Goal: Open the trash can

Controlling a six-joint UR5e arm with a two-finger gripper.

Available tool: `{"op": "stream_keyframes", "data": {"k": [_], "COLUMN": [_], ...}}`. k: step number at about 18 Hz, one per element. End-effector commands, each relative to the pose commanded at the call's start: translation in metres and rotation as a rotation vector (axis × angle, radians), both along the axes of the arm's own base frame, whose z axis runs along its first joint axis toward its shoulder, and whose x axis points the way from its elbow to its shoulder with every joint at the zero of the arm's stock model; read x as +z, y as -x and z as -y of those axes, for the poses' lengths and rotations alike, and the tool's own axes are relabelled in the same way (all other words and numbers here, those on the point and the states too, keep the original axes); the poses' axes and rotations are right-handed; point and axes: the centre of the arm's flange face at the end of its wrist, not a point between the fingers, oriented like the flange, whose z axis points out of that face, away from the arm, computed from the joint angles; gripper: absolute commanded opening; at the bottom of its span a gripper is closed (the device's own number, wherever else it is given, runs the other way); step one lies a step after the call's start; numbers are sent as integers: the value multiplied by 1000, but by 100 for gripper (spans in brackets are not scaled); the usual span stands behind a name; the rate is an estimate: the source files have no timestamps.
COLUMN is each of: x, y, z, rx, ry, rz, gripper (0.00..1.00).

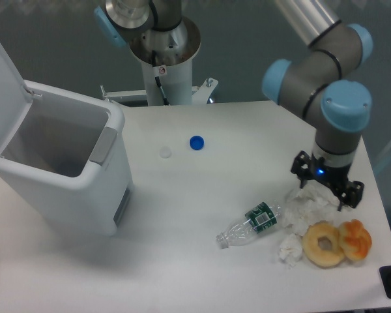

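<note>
a white table [202, 195] stands before a dim grey-green backdrop, perhaps a wall.

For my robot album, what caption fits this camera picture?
Big white plastic trash can stands open while the gripper hovers over crumpled white tissues.

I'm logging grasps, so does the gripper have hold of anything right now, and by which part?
Nothing is visibly held. The gripper sits low over the crumpled tissues with its jaws spread, not closed on them.

Single fixed view, high and steeply downward over the table [182, 215], facing the arm's base [163, 45].
</note>
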Motion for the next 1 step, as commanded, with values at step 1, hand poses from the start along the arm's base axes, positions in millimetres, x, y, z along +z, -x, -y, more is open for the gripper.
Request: {"op": "stream_keyframes", "data": {"k": [1], "x": [-1], "y": [-1], "z": [-1], "rx": [-2], "ry": [-2], "rz": [4], "gripper": [100]}}
